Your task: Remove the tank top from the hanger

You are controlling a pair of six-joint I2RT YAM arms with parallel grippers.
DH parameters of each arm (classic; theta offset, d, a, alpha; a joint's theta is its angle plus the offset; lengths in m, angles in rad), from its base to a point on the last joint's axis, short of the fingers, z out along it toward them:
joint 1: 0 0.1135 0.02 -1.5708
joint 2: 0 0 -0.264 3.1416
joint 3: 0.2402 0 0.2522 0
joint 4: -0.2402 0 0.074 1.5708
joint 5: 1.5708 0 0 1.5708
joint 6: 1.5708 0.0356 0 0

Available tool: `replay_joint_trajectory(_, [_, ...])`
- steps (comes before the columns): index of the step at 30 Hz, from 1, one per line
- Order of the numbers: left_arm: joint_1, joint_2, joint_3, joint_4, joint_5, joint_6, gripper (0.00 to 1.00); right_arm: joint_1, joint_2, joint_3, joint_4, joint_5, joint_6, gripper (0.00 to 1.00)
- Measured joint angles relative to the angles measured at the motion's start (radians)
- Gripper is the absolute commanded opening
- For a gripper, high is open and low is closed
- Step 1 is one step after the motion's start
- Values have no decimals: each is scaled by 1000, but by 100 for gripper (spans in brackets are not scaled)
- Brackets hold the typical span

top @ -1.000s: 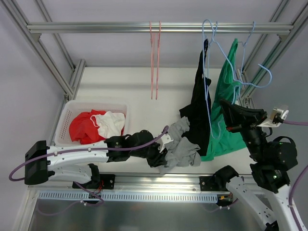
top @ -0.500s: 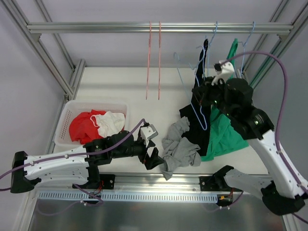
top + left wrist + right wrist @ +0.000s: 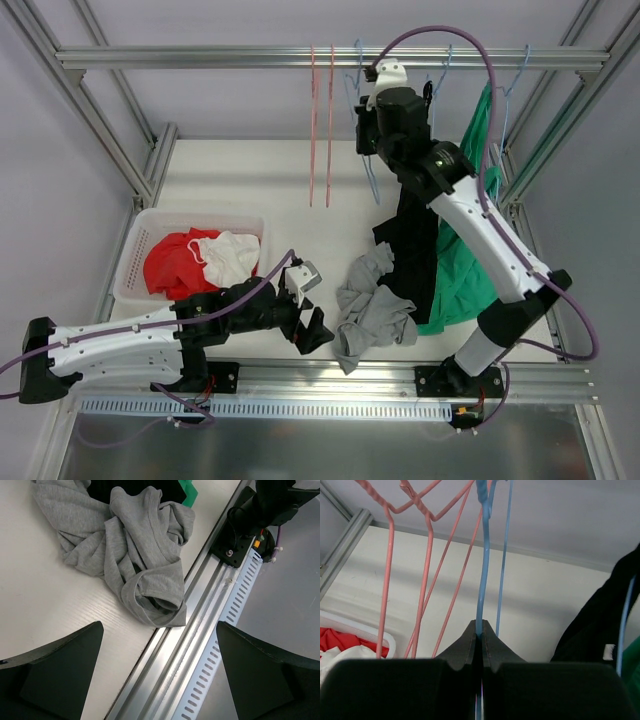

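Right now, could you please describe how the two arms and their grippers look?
The left arm and right arm have white shells, black joints and a purple cable each. The left gripper and right gripper are black with wedge-shaped fingers.

Two pink wire hangers [image 3: 330, 130] hung bare from the aluminium rail [image 3: 200, 57] at the back. Further right, a black garment [image 3: 410, 240] and a green garment [image 3: 465, 270] draped down onto the white table [image 3: 250, 180] (their edges touching). A white laundry basket [image 3: 135, 250] sat at the table's left, holding a red garment [image 3: 170, 265] and a white garment [image 3: 228, 255].
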Motion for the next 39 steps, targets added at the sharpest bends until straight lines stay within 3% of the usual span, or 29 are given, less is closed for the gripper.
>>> replay_joint_trajectory(4, [0,14,0,0,-17,-25,99,0,93,27,18,-3,1,0])
replay_joint_trajectory(8, [0,57,0,0,-50,-51,99,-1,82,-6,53,-21,20,1])
replay_joint_trajectory(9, [0,66,0,0,-56,-55,99,-1,69,-25,68,-29,24,25])
replay_joint_trajectory(10, [0,78,0,0,-63,-62,99,-1,56,-43,83,-37,33,38])
replay_joint_trajectory(11, [0,93,0,1,-70,-69,99,-1,44,-56,83,-44,37,47])
replay_joint_trajectory(12, [0,109,4,1,-78,-75,99,-1,28,-76,79,-52,43,63])
replay_joint_trajectory(14, [0,157,16,6,-87,-86,99,1,-10,-121,69,-66,54,78])
replay_joint_trajectory(17, [-1,246,47,23,-92,-101,99,2,-93,-197,57,-82,50,82])
replay_joint_trajectory(21, [-11,409,118,71,-107,-108,99,2,-288,-323,34,-98,44,99])
replay_joint_trajectory(30, [-14,876,385,113,-159,-129,98,0,-832,-557,-53,-151,26,99])
replay_joint_trajectory(31, [-14,920,407,118,-168,-135,92,0,-872,-580,-62,-161,24,100])
replay_joint_trajectory(32, [-14,960,426,120,-183,-147,78,0,-905,-599,-77,-171,23,99])
replay_joint_trajectory(33, [-14,989,439,119,-194,-157,53,0,-929,-613,-87,-178,23,99])
replay_joint_trajectory(34, [-16,1018,453,119,-223,-165,19,0,-953,-630,-104,-188,22,100])
replay_joint_trajectory(35, [-18,1026,464,121,-242,-180,6,0,-974,-641,-123,-195,22,100])
replay_joint_trajectory(36, [-19,1028,465,121,-251,-186,0,0,-990,-648,-140,-200,21,99])
replay_joint_trajectory(39, [-33,1003,441,115,-293,-221,0,0,-1030,-651,-172,-205,18,99])
